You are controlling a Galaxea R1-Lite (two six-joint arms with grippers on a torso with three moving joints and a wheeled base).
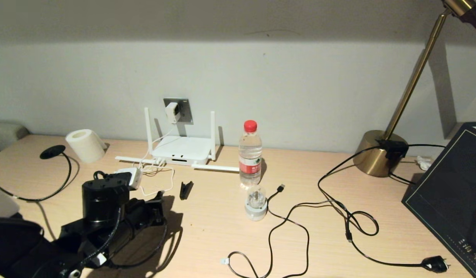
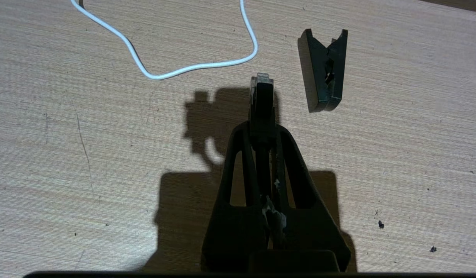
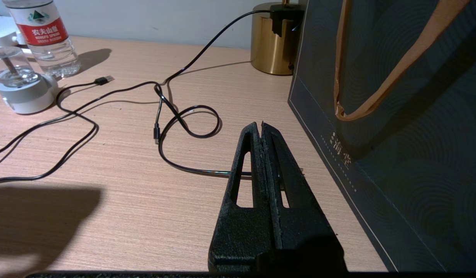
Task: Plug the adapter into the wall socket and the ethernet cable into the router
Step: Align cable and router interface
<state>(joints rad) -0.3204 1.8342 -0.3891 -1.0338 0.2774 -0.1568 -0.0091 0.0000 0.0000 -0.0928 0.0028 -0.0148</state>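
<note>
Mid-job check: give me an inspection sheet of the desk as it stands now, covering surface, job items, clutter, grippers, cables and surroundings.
Surface: light wooden desk, a few dark specks.
Job's things: adapter sits in the wall socket; router below it; ethernet cable connector held, not yet in the router.
Clutter: water bottle, paper roll, black clip, small domed gadget, dark gift bag.
Grippers: left gripper shut on the ethernet cable above the desk; right gripper shut, empty, parked by the bag.
Cables: thin white cord; loose black cables.
Surroundings: brass lamp, grey wall.
</note>
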